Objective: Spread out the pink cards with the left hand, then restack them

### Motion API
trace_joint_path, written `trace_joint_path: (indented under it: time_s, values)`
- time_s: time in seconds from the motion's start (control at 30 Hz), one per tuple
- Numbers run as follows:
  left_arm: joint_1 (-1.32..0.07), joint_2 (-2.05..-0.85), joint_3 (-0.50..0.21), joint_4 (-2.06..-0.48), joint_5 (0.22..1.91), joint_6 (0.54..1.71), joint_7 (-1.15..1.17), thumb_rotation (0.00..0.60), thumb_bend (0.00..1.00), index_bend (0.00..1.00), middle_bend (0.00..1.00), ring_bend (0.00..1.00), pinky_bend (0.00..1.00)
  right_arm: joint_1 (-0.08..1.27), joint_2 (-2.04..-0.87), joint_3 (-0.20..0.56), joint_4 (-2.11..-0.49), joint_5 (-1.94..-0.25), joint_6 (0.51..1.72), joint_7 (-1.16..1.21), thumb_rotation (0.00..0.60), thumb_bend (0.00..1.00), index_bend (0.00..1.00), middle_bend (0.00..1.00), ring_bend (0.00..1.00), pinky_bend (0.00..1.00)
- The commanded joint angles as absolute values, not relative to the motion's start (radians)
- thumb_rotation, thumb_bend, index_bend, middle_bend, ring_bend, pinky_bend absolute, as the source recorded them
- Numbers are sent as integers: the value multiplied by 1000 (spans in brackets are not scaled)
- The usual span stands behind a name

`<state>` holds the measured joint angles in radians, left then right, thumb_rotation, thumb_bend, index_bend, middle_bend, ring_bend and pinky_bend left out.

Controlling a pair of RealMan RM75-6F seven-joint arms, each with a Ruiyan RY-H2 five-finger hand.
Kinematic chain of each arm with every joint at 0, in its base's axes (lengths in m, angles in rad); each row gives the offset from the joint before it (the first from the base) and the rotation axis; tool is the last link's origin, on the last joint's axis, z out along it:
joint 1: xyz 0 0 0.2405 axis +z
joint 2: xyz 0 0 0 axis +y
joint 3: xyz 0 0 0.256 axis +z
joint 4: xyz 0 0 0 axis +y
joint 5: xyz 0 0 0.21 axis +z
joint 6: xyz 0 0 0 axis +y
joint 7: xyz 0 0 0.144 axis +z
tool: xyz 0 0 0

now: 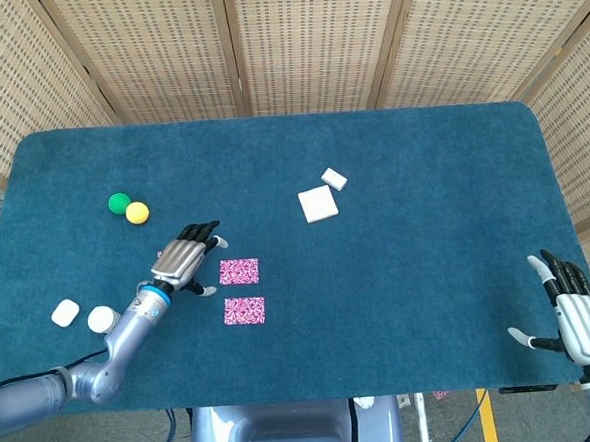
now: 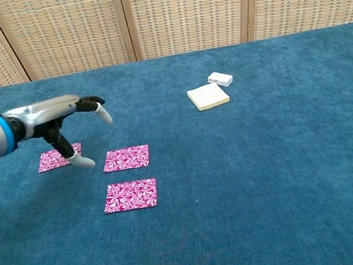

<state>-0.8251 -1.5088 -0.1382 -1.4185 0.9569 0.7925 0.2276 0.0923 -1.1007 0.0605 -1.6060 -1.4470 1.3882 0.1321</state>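
Nearest the robot, the right hand hovers above the blue counter's front right corner, well apart from the cards, its fingers spread and holding nothing.

The front pink card lies flat, just in front of the middle pink card, the two apart with a strip of counter between them. The left hand hangs above the counter just left of the middle card, palm down, fingers stretched out and slightly apart, gripping nothing. Its thumb points down, its tip close beside the middle card's left edge; whether it touches the counter cannot be told. The left pink card lies left of the middle card, partly hidden under the hand.

Two white round pieces sit left of the front card. Further back, a green ball and a yellow ball touch, beyond the left card. A white pad and a small white block lie well behind and right of the middle card.
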Motion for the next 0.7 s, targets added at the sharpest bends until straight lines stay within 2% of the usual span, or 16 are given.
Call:
trace_joint_path:
  time_s: [0.03, 0.27, 0.7]
  values:
    - [-862, -1552, -149, -1409, 879, 800, 314, 600, 235, 273, 0, 0, 0, 93, -1100, 60, -1605, -1448, 1387, 135, 600, 2, 0, 0, 0, 0]
    - [-898, -1603, -156, -1391, 759, 805, 397, 600, 283, 275, 0, 0, 0, 93, -1099, 59, -1604, -1451, 1388, 141, 600, 1, 0, 0, 0, 0]
    - [-923, -1667, -145, -1330, 685, 812, 451, 600, 274, 276, 0, 0, 0, 94, -1099, 58, -1604, -1452, 1386, 143, 600, 1, 0, 0, 0, 0]
